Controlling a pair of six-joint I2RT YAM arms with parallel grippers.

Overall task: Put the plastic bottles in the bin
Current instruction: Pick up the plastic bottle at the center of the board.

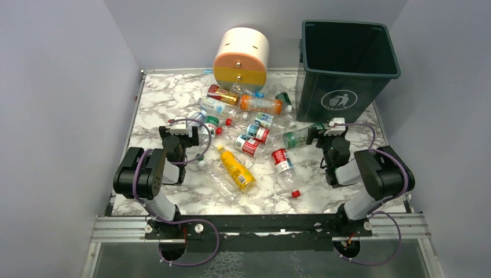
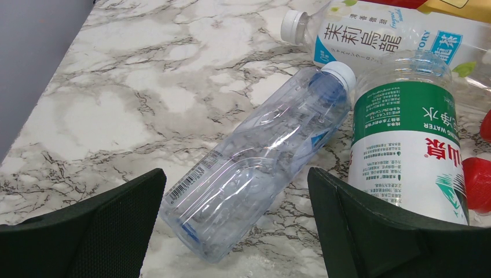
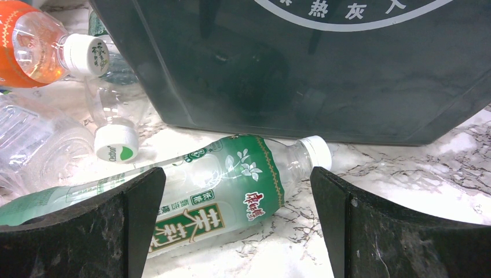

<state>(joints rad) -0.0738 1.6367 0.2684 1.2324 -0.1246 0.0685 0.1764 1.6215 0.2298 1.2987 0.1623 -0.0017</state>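
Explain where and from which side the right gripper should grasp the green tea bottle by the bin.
Grip the green tea bottle at its labelled mid-body, coming from above. It lies on its side with its white cap close to the bin wall, leaving little room there. The open right gripper stands in line with its length, so the wrist probably needs turning to span its width.
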